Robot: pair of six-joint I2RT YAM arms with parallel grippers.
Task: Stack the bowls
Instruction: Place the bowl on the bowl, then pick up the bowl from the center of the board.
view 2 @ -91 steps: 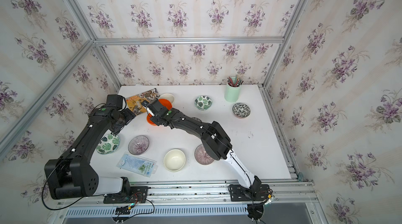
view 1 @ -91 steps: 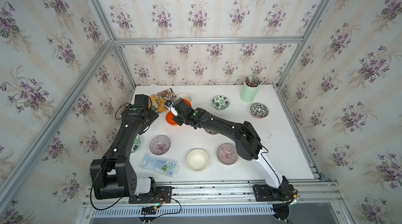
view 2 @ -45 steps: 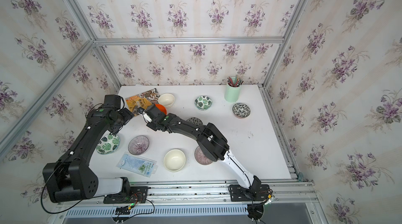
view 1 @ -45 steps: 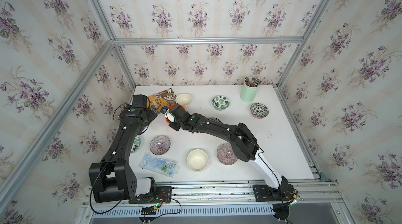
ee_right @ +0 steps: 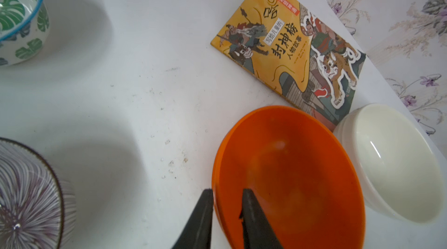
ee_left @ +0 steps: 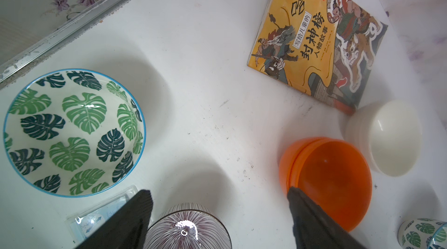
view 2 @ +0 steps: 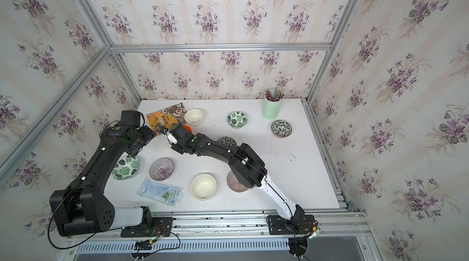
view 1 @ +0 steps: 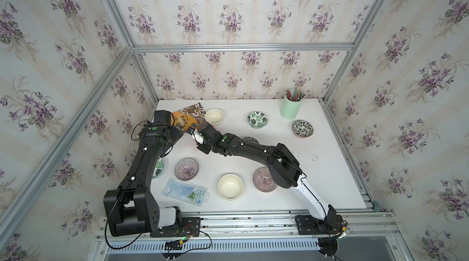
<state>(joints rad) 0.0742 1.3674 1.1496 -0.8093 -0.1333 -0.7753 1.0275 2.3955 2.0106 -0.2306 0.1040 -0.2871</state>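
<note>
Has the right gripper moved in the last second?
Yes. In a top view the right gripper drew back from the far cream bowl, toward the table's front edge.

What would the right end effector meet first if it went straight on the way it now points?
Most likely the orange bowl: the right end effector straddles its rim, one finger inside and one outside, so the bowl comes first, though depth is unclear.

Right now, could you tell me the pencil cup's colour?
The pencil cup is mint green, clearest in a top view.
</note>
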